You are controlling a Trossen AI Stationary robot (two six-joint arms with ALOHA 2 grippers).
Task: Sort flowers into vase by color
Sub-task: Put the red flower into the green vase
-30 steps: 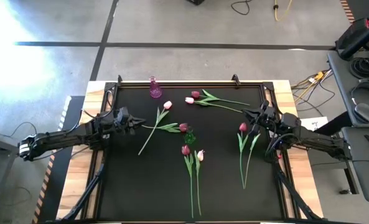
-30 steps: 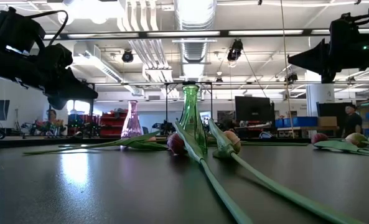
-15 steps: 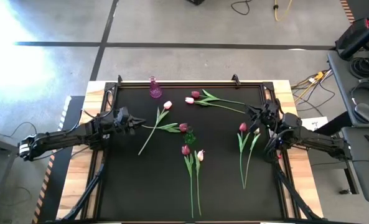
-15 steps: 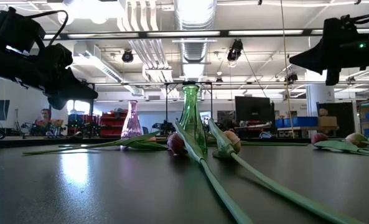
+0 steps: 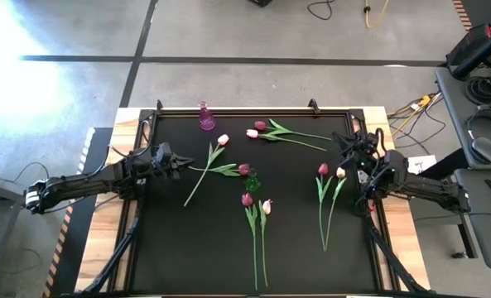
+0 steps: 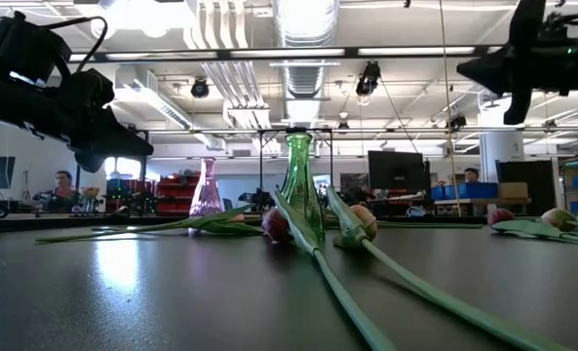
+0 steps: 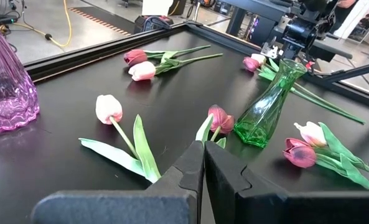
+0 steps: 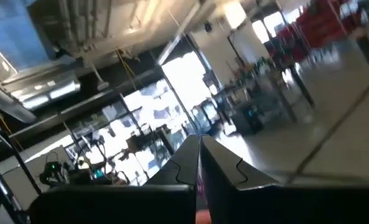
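Note:
Several artificial tulips lie flat on the black table. A pale one (image 5: 223, 141) and a magenta one (image 5: 243, 170) lie by the upright green vase (image 5: 252, 180). A pair (image 5: 256, 130) lies at the far side, a pair (image 5: 257, 203) near the centre, and a pair (image 5: 331, 171) to the right. The purple vase (image 5: 205, 117) stands at the far edge. My left gripper (image 5: 176, 163) hovers shut, left of the pale tulip's stem. My right gripper (image 5: 344, 147) is shut, raised beyond the right pair and tipped upward; its wrist view shows the ceiling and the room beyond.
The table has a raised black frame (image 5: 253, 110) with wooden boards outside it. Bare black surface lies in the near left part (image 5: 179, 248) and the near right corner. The room beyond holds screens, shelves and people in the distance.
My right gripper has drawn back from the right pair of tulips toward the table's far right, rising and tipping upward. The pale head of that pair, earlier covered from above, now shows. The tulips stay where they were. My left arm has kept still.

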